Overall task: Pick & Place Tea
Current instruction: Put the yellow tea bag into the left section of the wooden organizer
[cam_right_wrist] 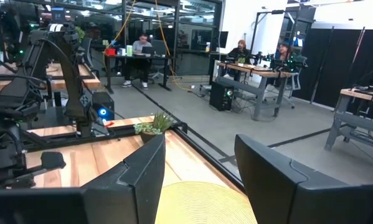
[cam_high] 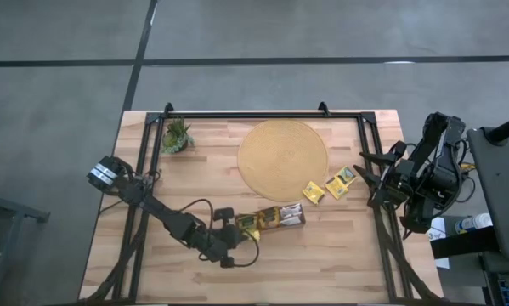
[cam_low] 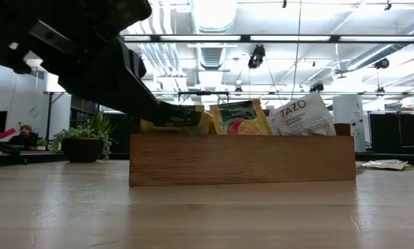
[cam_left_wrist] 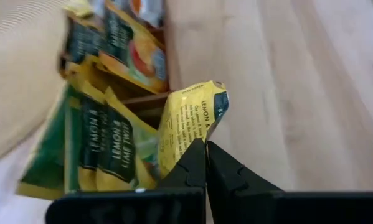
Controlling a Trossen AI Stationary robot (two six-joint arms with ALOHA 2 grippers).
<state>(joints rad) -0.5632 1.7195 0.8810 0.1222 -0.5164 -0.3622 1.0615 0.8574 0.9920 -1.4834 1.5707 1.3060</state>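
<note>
Yellow paper is clamped between the shut fingers of the left gripper point(cam_left_wrist: 205, 163): one sachet point(cam_left_wrist: 189, 127), pinched by its lower edge, just over the tray point(cam_high: 275, 218) where more tea stands. It should be lifted straight up, so that no neighbour is dragged, then carried to the mat point(cam_high: 283, 159). The right gripper point(cam_high: 375, 180) is held apart, waiting at the table's edge.

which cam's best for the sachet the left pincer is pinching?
Left wrist view: the yellow lemon sachet shows near the middle of the frame, clamped in the left pincer. High view shows a small yellow patch; low view hides it behind the arm; right wrist misses it.
</note>
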